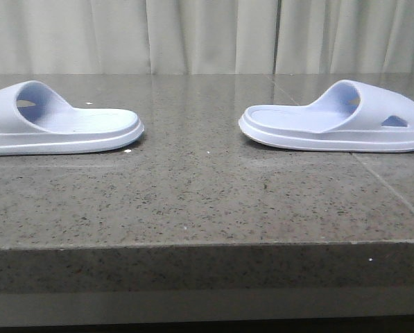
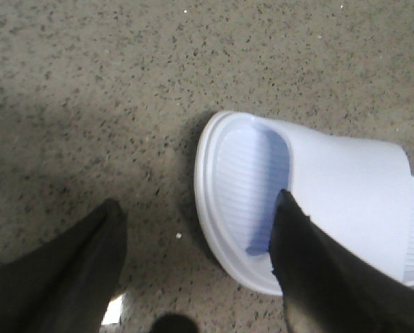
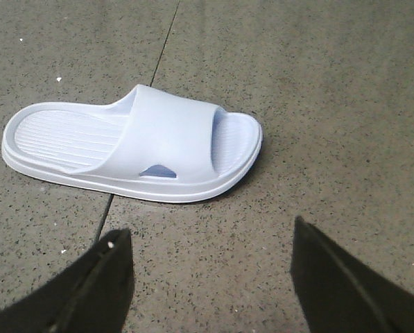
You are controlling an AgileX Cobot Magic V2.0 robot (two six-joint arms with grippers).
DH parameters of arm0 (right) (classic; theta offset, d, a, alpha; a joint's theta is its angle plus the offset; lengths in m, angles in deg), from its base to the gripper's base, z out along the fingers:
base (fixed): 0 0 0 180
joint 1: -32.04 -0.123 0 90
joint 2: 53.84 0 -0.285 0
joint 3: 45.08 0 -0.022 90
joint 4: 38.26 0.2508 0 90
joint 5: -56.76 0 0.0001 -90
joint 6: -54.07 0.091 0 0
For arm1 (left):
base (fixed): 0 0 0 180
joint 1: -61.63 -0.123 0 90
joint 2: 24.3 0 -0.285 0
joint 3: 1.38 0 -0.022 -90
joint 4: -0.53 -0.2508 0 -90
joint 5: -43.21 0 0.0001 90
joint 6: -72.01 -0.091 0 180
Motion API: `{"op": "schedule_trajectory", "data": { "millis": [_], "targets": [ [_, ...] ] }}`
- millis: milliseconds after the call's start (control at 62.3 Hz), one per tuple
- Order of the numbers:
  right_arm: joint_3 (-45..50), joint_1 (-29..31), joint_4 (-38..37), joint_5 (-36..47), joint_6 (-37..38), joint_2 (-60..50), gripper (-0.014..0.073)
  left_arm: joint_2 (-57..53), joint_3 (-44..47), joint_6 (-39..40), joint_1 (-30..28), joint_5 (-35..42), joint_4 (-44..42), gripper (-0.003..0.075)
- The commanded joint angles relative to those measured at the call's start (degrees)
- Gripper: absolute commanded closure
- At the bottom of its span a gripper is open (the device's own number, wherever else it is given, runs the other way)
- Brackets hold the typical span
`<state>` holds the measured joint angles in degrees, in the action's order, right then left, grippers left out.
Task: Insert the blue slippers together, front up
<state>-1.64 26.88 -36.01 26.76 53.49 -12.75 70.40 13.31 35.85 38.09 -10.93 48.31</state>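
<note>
Blue slippers [image 1: 61, 125] [image 1: 338, 123] flat, well apart, heels facing; both hands [image 2: 200, 267] [image 3: 210, 277] open above

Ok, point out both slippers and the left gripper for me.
Left slipper [image 1: 89, 125]: front view, on its footbed.
Right slipper [image 1: 359, 111]: front view, on its strap.
Left gripper [image 2: 200, 270]: left wrist view, gap between its open fingers.

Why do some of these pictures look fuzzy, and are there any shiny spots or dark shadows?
Front view: sharp, even light, small white glints on the speckled stone table. Left wrist view: the pale lavender-blue foam slipper is soft and overbright, the black fingers blurred, with a glare spot near them. Right wrist view: the other slipper is clear, casting a thin shadow; the dark fingers are blurry.
</note>
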Motion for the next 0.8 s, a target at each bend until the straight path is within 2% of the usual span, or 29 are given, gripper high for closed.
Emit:
{"op": "schedule_trajectory", "data": {
  "millis": [0,561,626,786],
  "targets": [
    [-2.0,0.0,-0.1,4.8,0.0,0.5,0.0085,1.4,-3.4,-1.3,0.6,-0.1,5.0,0.0283],
    [-2.0,0.0,-0.1,4.9,0.0,0.5,0.0085,12.8,-9.0,-1.6,6.5,-2.6,3.0,0.0287],
    [-2.0,0.0,-0.1,4.9,0.0,0.5,0.0085,13.4,-9.2,-1.6,7.0,-3.5,3.0,0.0311],
    [-2.0,0.0,-0.1,4.9,0.0,0.5,0.0085,15.4,-9.3,-1.6,7.3,-7.7,3.5,0.0447]
  ]
}}
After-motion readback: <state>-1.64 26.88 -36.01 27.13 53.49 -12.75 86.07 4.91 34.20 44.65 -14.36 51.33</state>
